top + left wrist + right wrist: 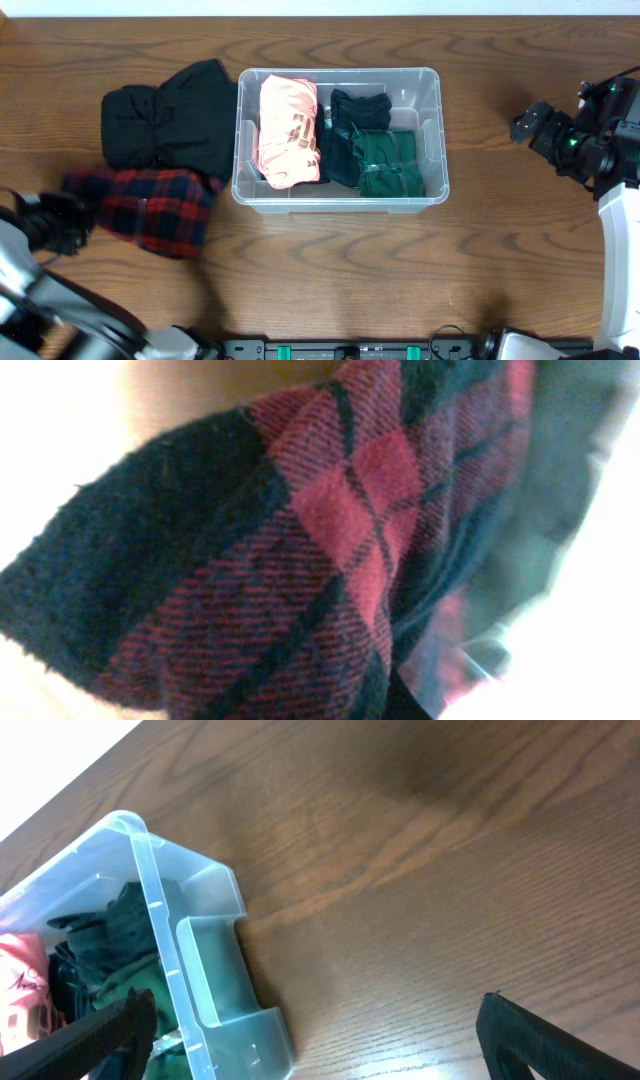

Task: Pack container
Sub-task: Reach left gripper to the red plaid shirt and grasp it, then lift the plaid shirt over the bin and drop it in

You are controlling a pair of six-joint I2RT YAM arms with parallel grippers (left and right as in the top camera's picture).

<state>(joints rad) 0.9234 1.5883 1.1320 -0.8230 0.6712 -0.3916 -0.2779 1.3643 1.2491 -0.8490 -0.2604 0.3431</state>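
Crumpled black fabric garment (165,120) lying on the brown wood-grain table (480,270), left of centre. Red-and-navy plaid flannel cloth (150,205) held up by the left gripper just beside it on the robot's side, touching its edge. In the left wrist view the plaid is filling much of the frame, blurred. Folded coral-pink garment with dark print (288,130) sitting beside a folded navy garment (352,115). Folded dark green garment (390,162) resting against the navy one.

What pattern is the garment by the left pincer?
The garment is red-and-black plaid; it shows best in the left wrist view.
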